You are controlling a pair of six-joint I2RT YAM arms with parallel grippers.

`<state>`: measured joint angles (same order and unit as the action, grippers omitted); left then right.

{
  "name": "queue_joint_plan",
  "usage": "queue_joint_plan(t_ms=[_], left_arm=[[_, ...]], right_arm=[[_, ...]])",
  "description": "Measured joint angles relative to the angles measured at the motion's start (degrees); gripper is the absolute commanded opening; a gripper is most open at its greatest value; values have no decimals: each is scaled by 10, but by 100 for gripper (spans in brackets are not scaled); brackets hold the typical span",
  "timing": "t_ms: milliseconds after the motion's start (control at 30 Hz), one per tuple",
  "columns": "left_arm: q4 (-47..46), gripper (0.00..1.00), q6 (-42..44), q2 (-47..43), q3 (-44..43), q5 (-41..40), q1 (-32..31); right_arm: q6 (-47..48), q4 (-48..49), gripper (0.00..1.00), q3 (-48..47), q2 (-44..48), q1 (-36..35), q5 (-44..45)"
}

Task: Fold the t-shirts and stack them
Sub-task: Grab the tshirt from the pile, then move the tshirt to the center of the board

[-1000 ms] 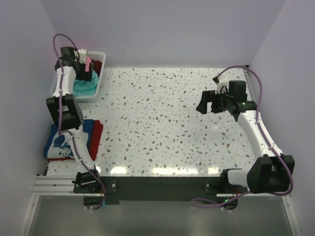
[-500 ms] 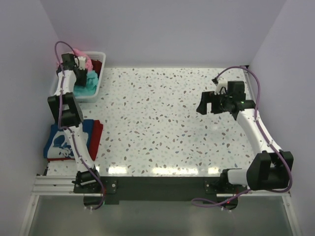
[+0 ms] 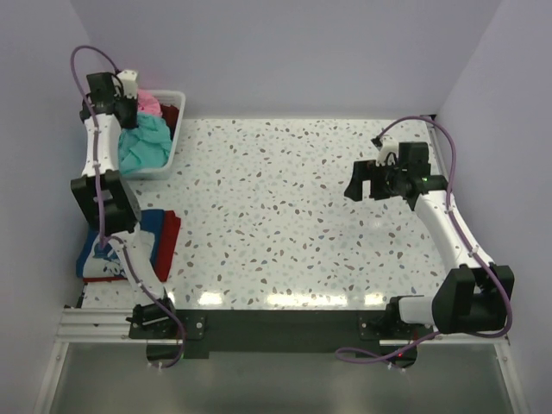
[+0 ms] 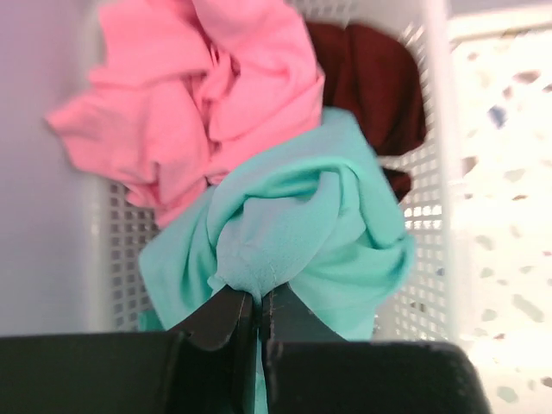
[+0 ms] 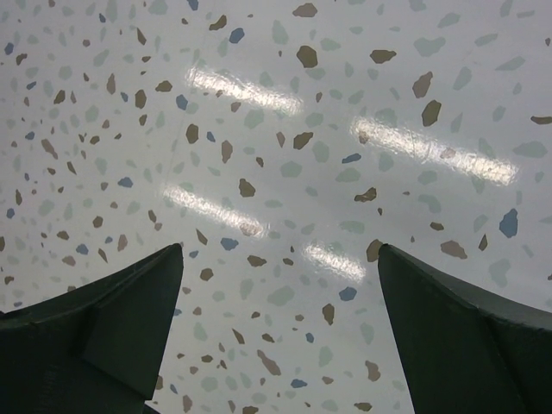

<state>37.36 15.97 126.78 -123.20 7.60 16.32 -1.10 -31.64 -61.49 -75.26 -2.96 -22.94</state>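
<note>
Observed left tool (image 4: 257,302) pinched shut on a fold of the teal t-shirt (image 4: 293,233), which hangs bunched partly above the white basket (image 4: 435,216) at the far left corner of the desk (image 3: 285,216), with pink t-shirt (image 4: 198,95) and maroon t-shirt (image 4: 371,78) crumpled inside. Noted right tool (image 5: 280,285) spread wide, holding nothing, hovering over the speckled desk. Judged roughly midway: blue t-shirt (image 3: 93,250) lying folded on red t-shirt (image 3: 171,237) near the left edge; teal, pink and maroon left to fold and stack
</note>
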Motion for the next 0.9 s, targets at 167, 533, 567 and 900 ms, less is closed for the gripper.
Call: queue_joint_plan(t_ms=[167, 533, 567, 900], left_arm=[[-3, 0, -4, -99, -9, 22, -20], [-70, 0, -66, -224, -70, 83, -215], [-80, 0, -84, -230, -74, 96, -230], [-219, 100, -255, -359, 126, 248, -233]], right_arm=[[-10, 1, 99, 0, 0, 0, 2], [-45, 19, 99, 0, 3, 0, 51], [-44, 21, 99, 0, 6, 0, 53], [5, -3, 99, -16, 14, 0, 49]])
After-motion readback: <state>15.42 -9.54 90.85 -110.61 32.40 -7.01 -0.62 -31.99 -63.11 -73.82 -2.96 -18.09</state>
